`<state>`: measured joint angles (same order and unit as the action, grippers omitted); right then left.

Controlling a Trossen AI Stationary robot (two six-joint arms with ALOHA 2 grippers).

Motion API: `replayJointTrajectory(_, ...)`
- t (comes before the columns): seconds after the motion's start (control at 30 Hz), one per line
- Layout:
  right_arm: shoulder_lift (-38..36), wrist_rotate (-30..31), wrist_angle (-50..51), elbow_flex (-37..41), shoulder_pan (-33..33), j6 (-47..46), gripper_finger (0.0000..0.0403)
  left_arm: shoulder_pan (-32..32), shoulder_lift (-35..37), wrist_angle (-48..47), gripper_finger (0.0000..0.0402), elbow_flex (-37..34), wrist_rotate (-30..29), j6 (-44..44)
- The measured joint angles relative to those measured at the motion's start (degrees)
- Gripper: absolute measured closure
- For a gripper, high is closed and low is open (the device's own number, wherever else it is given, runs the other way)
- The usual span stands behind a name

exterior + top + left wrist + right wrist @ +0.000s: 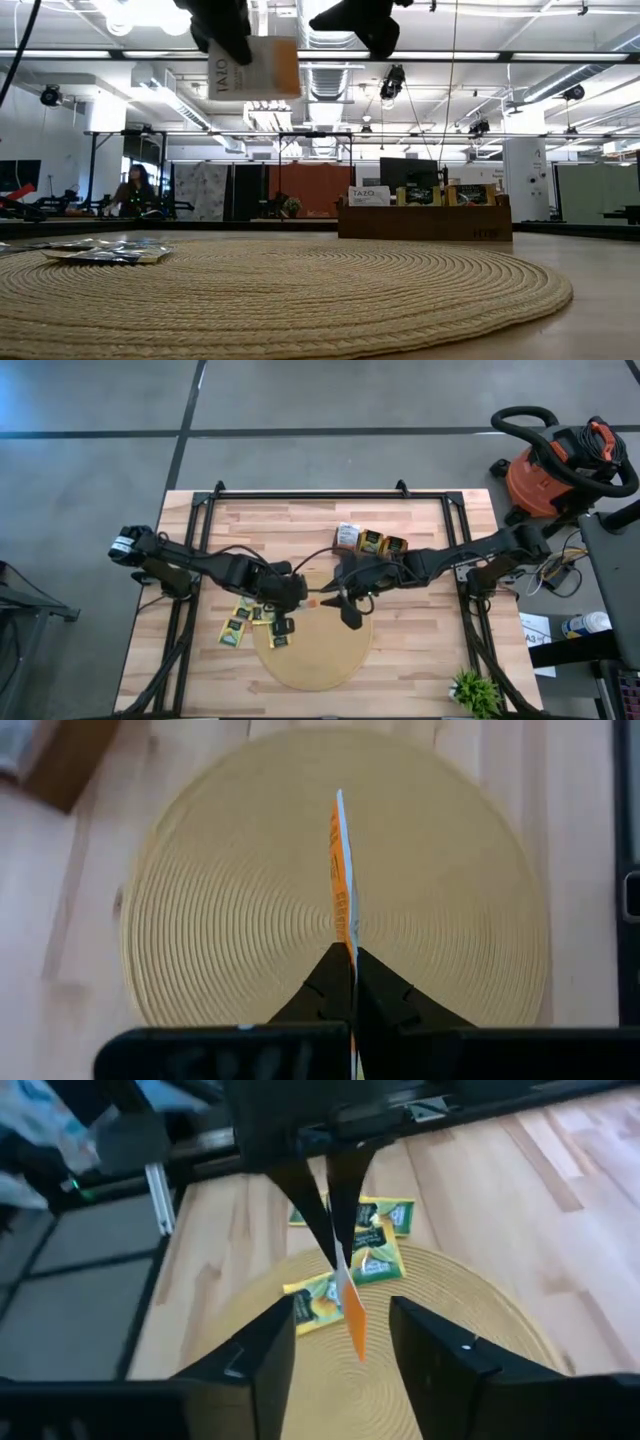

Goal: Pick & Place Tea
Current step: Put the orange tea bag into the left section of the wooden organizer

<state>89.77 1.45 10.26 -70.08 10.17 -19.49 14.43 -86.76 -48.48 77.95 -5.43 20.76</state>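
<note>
While the left gripper point(352, 965) clenches a small flat orange paper tea sachet point(341, 870) edge-on above the round woven tan mat point(330, 660), the right gripper point(345, 1335) hangs just beside it with fingers spread, released. From the mat's centre, both meet toward twelve o'clock. Yellow-and-green sachets point(238, 625) lie at the mat's ten o'clock edge. At one o'clock sits the long brown wooden compartment box point(372, 542).
</note>
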Motion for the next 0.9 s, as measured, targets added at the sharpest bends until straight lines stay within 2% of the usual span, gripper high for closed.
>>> replayJointTrajectory(0.13, 0.8, 0.0, -0.6, 0.0, 0.0, 3.4, 0.0232, -0.4, 0.0, 1.2, 0.0401, 0.6, -0.2, -1.8)
replayJointTrajectory(0.7, 1.1, 0.2, -0.2, 0.0, -0.1, 5.2, 0.0235, -0.8, 0.0, 8.3, 0.0401, 0.9, -2.2, -7.3)
replayJointTrajectory(0.9, 1.1, 0.2, 0.3, 0.0, -0.1, 5.1, 0.0269, -0.8, 0.0, 10.6, 0.0401, 0.9, -3.7, -7.3)
